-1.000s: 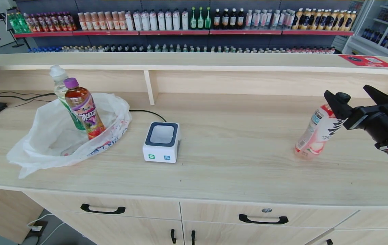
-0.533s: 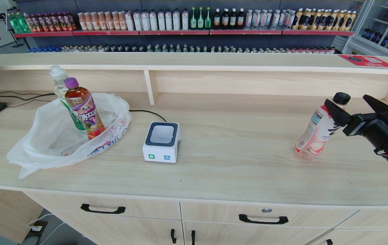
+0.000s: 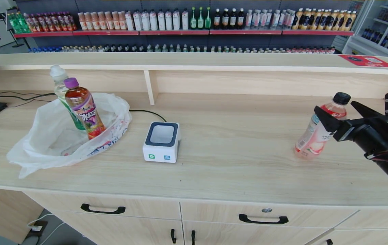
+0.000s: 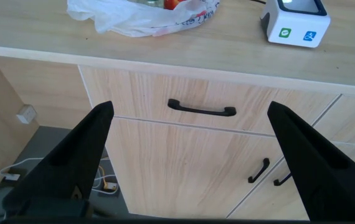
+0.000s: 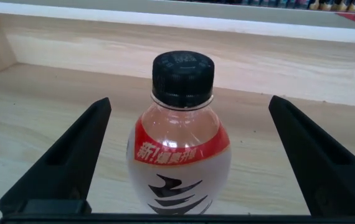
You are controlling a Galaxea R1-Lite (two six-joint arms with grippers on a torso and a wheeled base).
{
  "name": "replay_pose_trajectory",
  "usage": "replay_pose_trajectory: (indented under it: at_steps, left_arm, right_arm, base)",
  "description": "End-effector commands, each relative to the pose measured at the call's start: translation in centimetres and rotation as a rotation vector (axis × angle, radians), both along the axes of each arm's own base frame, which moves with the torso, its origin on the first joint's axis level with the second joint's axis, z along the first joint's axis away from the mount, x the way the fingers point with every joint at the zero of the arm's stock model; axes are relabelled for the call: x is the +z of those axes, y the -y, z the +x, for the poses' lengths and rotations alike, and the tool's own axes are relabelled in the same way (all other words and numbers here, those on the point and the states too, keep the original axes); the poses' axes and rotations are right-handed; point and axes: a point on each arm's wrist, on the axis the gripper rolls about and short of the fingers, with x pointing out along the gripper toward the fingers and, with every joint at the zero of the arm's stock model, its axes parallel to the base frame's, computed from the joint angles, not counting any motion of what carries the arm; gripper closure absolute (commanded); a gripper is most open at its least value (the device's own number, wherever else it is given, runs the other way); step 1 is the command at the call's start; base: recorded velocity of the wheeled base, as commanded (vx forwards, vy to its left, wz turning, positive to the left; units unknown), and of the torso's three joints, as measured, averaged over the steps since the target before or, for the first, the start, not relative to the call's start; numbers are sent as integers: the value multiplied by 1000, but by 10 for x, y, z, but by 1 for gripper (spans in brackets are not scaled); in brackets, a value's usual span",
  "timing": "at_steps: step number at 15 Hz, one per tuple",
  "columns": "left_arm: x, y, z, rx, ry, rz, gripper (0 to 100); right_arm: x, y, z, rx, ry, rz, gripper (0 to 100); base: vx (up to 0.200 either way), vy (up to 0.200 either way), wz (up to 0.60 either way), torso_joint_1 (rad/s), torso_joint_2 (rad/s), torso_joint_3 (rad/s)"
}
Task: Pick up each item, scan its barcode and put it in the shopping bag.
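Lower and nearer than a second ago, my right gripper (image 3: 333, 105) has come down from above the cap to the shoulder of the pink bottle (image 3: 313, 139), which has not shifted on the counter (image 3: 231, 163). That bottle stands upright with its black cap on, at the right end of the counter and well apart from everything else. Seen from my right wrist, the bottle (image 5: 180, 155) sits between my spread fingers (image 5: 71, 155), with a gap on each side and no contact. My right arm comes in from the right edge, roughly level, fingers pointing toward the counter's back wall. My left gripper (image 4: 190, 106) hangs in front of the cabinet, below the counter's edge, fingers spread wide and holding nothing, facing a black drawer handle (image 4: 201, 110). Toward the middle of the counter stands the white scanner (image 3: 161, 137), its window facing up, a cable running from behind it. Further left lies the white shopping bag (image 3: 44, 143), mouth open and slumped; two bottles stand in it, a purple-capped bottle (image 3: 83, 109) of reddish drink in front and a white-capped bottle (image 3: 59, 85) just behind it, both leaning slightly.
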Motion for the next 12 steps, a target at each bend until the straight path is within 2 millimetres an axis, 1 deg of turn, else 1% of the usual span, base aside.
replay_pose_trajectory:
  at_steps: [1, 4, 6, 10, 12]
  left_arm:
    - [0, 0, 0, 0, -1, 0, 0]
    - [0, 0, 0, 0, 1, 0, 0]
    - [0, 0, 0, 0, 1, 1, 0]
    - [0, 0, 0, 1, 1, 0, 0]
    - [0, 0, 0, 0, 1, 0, 0]
  right_arm:
    - [-7, 0, 2, 0, -27, 0, 0]
    - [-12, 0, 5, 2, -45, 0, 0]
    - [-22, 0, 10, 2, -81, 1, 0]
    - [-30, 1, 15, -3, -108, 2, 0]
    - [-37, 6, 18, -20, -130, 4, 0]
  base:
    - [0, 0, 0, 0, 0, 0]
    - [0, 0, 0, 0, 0, 0]
    - [0, 0, 0, 0, 0, 0]
    - [0, 0, 0, 0, 0, 0]
    - [0, 0, 0, 0, 0, 0]
